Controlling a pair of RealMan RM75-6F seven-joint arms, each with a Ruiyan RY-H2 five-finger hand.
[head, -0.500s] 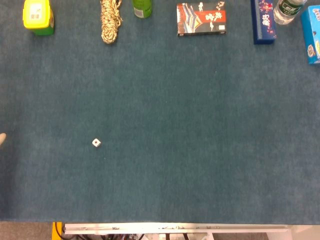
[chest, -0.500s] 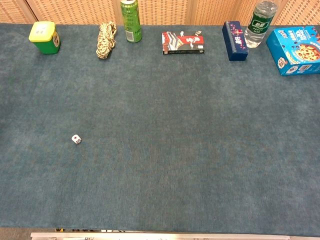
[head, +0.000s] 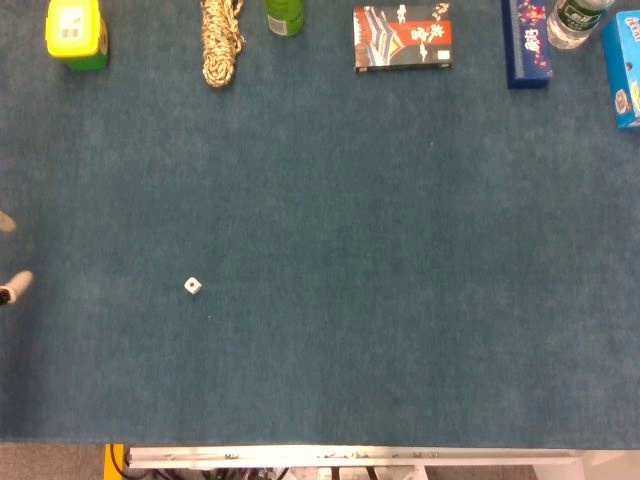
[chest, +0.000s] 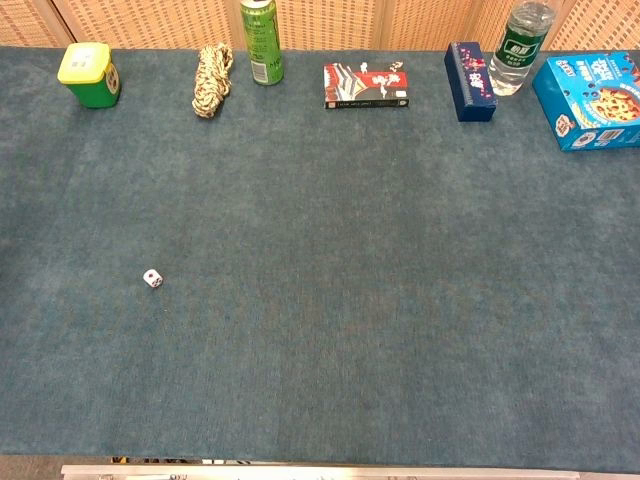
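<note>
Dice (head: 193, 286) lies alone on the blue cloth (head: 380, 260), and our left hand (head: 12, 285), only fingertips a moment ago, now shows two apart at the edge left of it, empty and seemingly approaching; we cannot see our right hand.

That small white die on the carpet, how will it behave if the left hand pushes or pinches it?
The die looks tiny and cube-shaped, so a push would likely tumble it, though the felt-like table cover should stop it soon. It seems rigid and light. Being so small, it may slip from the fingertips just showing at the left edge.
</note>
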